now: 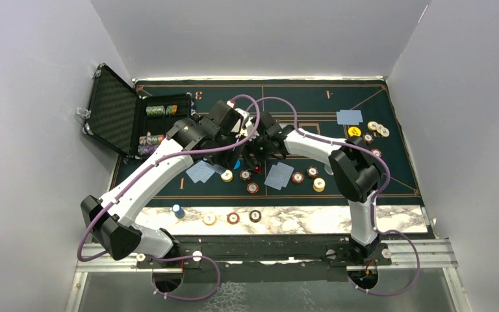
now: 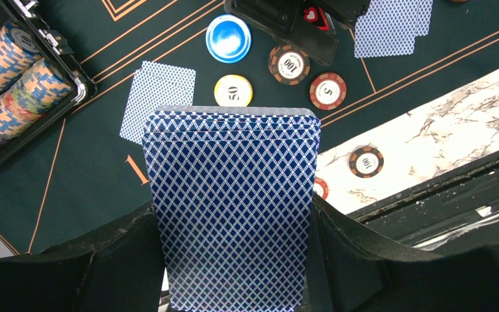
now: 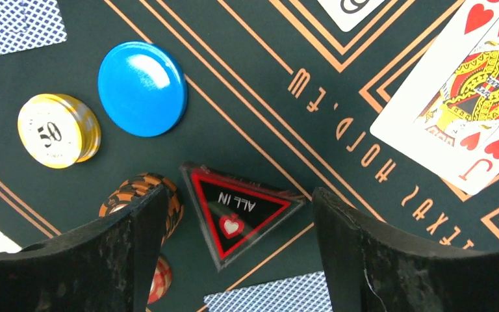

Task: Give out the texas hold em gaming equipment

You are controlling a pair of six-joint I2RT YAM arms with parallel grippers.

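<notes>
My left gripper is shut on a deck of blue-backed playing cards, held above the green felt; in the top view it sits near the mat's centre. My right gripper is open and low over the red triangular "ALL IN" marker. The marker lies flat on the felt between the fingers, with a gap on each side. A blue disc, a yellow 50 chip and a face-up jack of hearts lie close by. A brown-orange chip is partly hidden behind the finger on the left of that view.
The open black case with chip stacks stands at the back left. Dealt card pairs and loose chips lie on the mat. More chips rest on the marble strip at the near edge. The two grippers are close together.
</notes>
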